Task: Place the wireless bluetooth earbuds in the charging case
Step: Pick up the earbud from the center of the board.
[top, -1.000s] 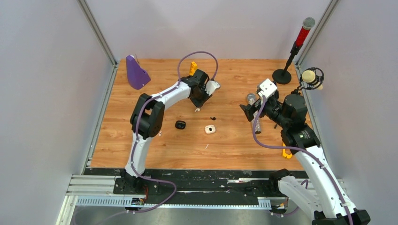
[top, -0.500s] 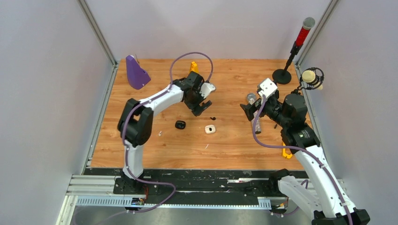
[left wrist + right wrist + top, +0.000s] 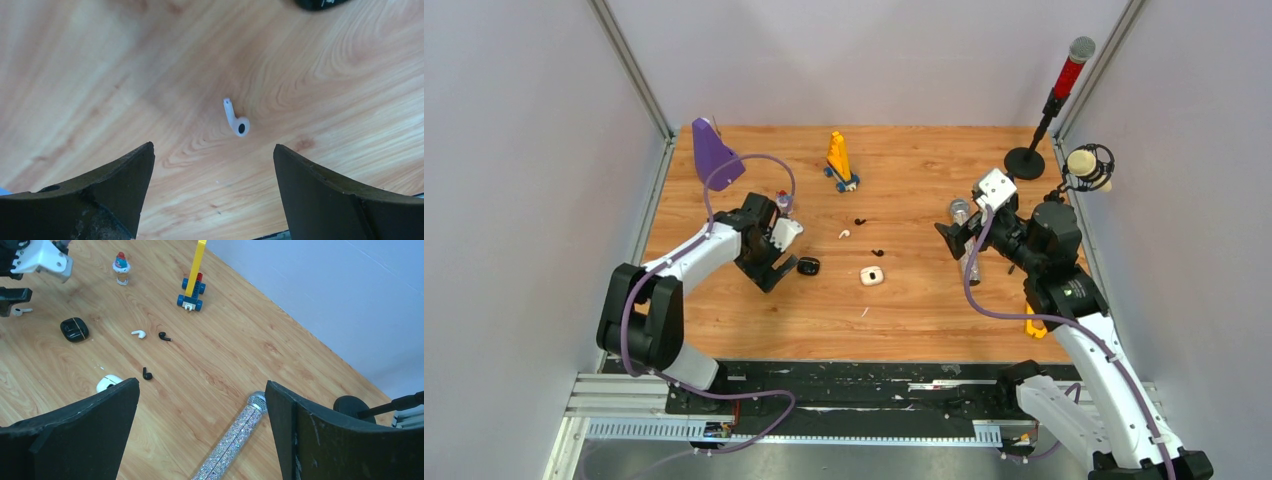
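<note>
A white earbud (image 3: 236, 120) lies on the wood just ahead of my left gripper (image 3: 212, 147), whose jaws stand wide open and empty above it. From above, that gripper (image 3: 769, 268) hangs low just left of the black charging case (image 3: 808, 266). The white charging case (image 3: 871, 276) sits further right. Another white earbud (image 3: 844, 234) and two black earbuds (image 3: 860, 220) (image 3: 877, 252) lie loose behind the cases. My right gripper (image 3: 202, 382) is open and empty, raised over the right side of the table.
A sparkly microphone (image 3: 235, 437) lies under the right gripper. A yellow block toy (image 3: 838, 160), a small figure (image 3: 782, 205) and a purple object (image 3: 714, 150) stand at the back. A microphone stand (image 3: 1024, 160) is back right. A thin white sliver (image 3: 862, 313) lies near front.
My left arm has swung from the far middle of the table back to the near left, beside the black case, and its jaws have opened. The right arm has not moved.
</note>
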